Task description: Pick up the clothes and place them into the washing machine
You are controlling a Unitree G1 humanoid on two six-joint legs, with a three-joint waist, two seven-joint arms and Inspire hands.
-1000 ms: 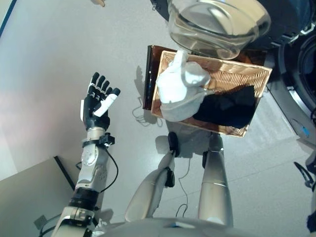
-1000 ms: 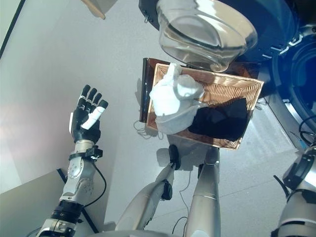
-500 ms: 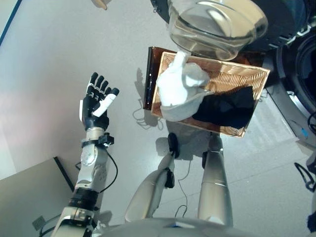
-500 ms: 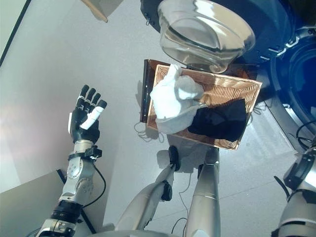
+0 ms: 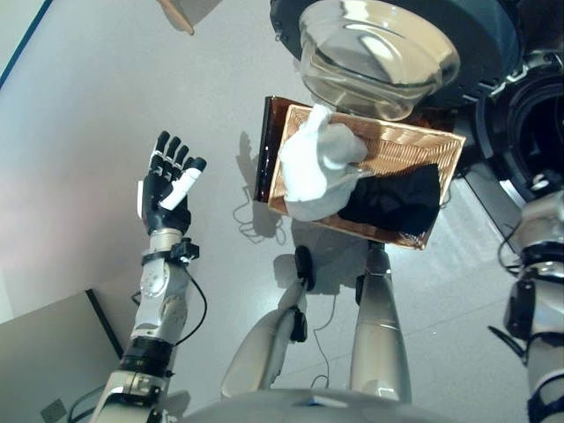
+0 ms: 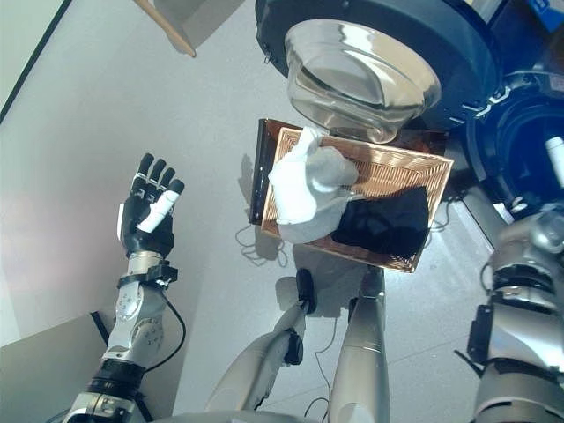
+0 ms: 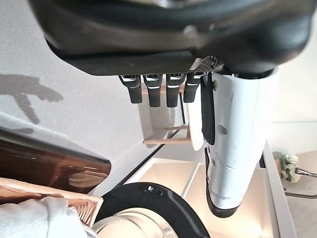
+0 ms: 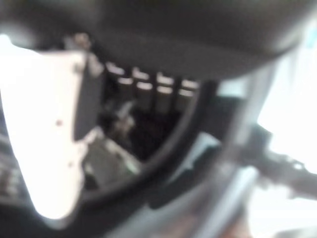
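A shallow wicker basket (image 5: 432, 145) rests on a low dark brown box (image 5: 263, 150) beside the washing machine. In it lie a white garment (image 5: 315, 163) on the left and a dark garment (image 5: 397, 198) on the right. The machine's round glass door (image 5: 379, 48) hangs open above the basket, and the dark drum opening (image 5: 529, 132) is at the right. My left hand (image 5: 167, 181) is raised over the floor far left of the basket, open and empty. My right hand (image 6: 553, 152) is up at the drum opening, its fingers straight in the right wrist view (image 8: 148, 87), holding nothing.
A wooden piece (image 5: 176, 13) shows at the top left. A grey panel (image 5: 53, 352) lies at the lower left. Light grey floor (image 5: 88, 106) spreads between my left hand and the basket.
The camera has shifted, bringing more of the machine into view. My right arm has come down into view at the right, toward the drum. My left hand and the clothes have not moved.
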